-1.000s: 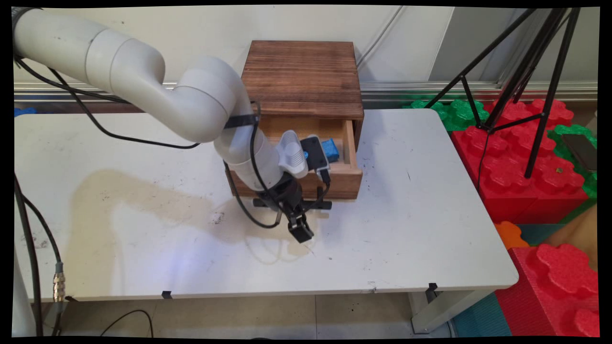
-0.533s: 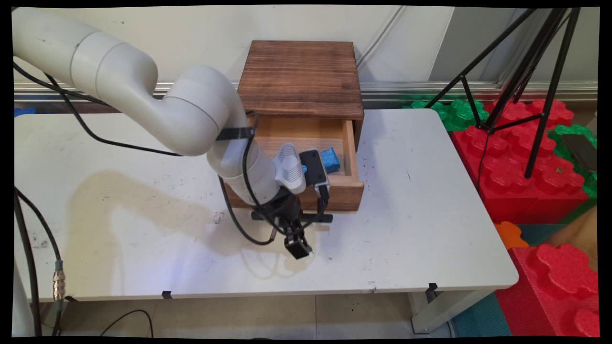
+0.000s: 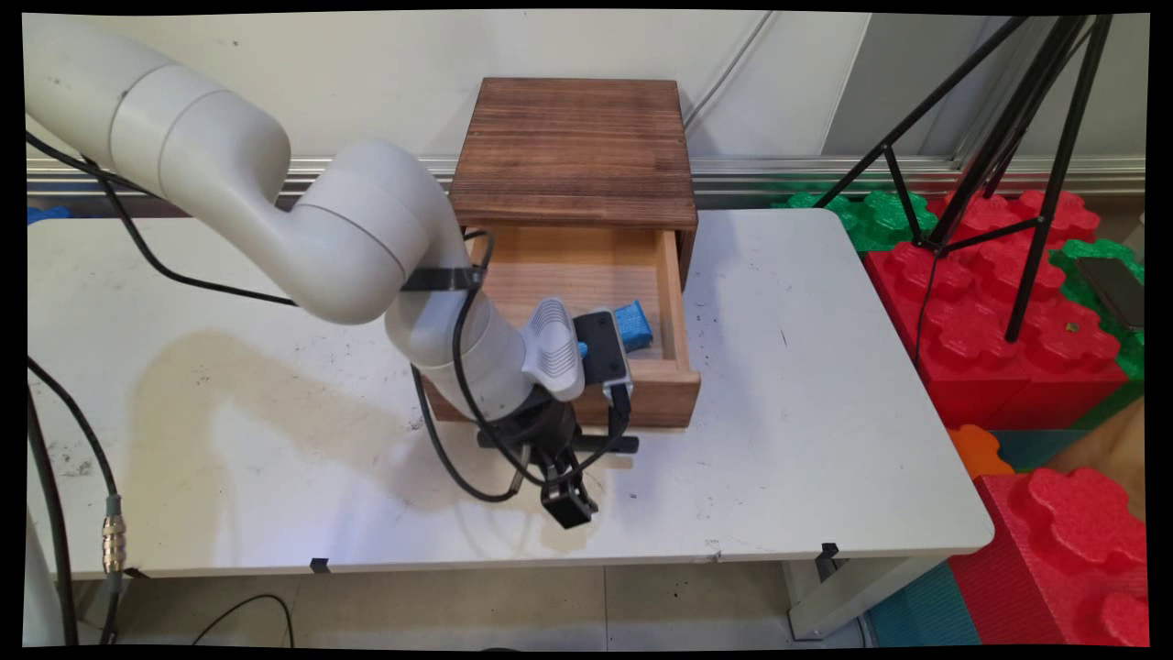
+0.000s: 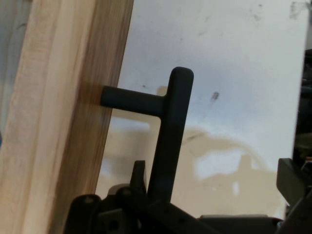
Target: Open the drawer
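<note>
Handle: black bar handle [image 4: 171, 136] on the drawer front, standing off it on a short post; it runs down into the gripper's linkage.
Gripper: gripper [image 3: 566, 502] is at the handle, low over the table; its fingers are open, not clamped on the bar.
Drawer: drawer [image 3: 680, 385] stands pulled out of the wooden box [image 3: 573, 147].
Contents: 1 blue object [image 3: 633, 324] lies in the drawer's right part.
Table: white table [image 3: 806, 440], stained.

White desk [image 3: 825, 440] against a pale wall [image 3: 367, 55] — black tripod [image 3: 1008, 137] over red foam blocks [image 3: 1026, 367], tiled floor [image 3: 550, 605] below.
</note>
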Available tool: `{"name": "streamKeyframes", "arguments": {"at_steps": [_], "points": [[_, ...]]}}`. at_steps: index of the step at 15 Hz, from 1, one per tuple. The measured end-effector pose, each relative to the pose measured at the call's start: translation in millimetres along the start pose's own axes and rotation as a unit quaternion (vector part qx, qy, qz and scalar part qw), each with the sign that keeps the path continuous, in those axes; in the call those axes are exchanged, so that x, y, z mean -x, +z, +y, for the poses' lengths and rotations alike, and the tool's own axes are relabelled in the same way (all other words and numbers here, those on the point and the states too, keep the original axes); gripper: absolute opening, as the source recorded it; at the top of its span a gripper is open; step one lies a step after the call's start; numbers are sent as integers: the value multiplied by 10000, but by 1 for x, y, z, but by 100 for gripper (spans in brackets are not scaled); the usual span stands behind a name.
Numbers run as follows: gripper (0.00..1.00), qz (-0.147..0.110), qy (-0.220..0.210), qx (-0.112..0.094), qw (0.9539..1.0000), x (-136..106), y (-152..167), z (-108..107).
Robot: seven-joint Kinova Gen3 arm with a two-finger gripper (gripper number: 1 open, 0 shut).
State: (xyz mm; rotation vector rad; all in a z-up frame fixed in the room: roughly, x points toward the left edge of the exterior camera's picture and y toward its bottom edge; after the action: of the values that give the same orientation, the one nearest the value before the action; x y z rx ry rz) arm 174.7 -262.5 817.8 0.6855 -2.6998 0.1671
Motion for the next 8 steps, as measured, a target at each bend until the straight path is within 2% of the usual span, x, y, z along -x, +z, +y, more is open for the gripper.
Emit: {"name": "streamKeyframes", "arguments": {"at_steps": [8], "points": [[100,-25,52,131,9999,5,-6,23]]}}
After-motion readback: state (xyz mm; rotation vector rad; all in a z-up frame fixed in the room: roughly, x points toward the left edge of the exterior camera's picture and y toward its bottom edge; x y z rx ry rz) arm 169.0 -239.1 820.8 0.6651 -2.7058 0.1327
